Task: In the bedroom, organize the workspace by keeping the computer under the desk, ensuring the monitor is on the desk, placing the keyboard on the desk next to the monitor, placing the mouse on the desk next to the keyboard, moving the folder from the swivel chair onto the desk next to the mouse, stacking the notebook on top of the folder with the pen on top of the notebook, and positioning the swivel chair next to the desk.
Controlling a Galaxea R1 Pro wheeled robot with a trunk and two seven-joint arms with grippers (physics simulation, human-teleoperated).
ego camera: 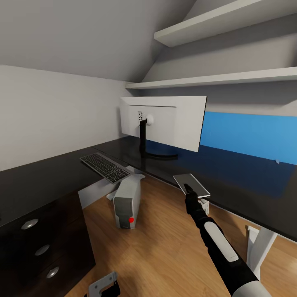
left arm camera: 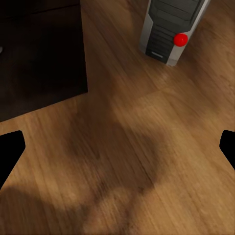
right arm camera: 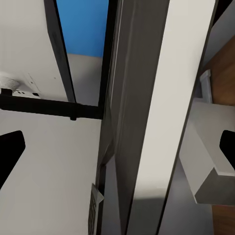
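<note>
Right now my right tool (ego camera: 189, 190) is wide open around the edge of a flat grey slab, which I take to be the folder (ego camera: 191, 184), resting on the black table at the front lip. The monitor (ego camera: 165, 121) stands further back, its rear face toward me, and the keyboard (ego camera: 104, 166) lies on the table's left wing, well apart from it. The computer (ego camera: 127, 201) sits on the wooden floor (ego camera: 165, 247) under the table. My left tool (left arm camera: 117, 147) hangs low over the floor, fingers apart and empty. My worry: the slab is not pinched yet, and held at one edge only it could tilt, catch the table lip and slip out as I set it down.
</note>
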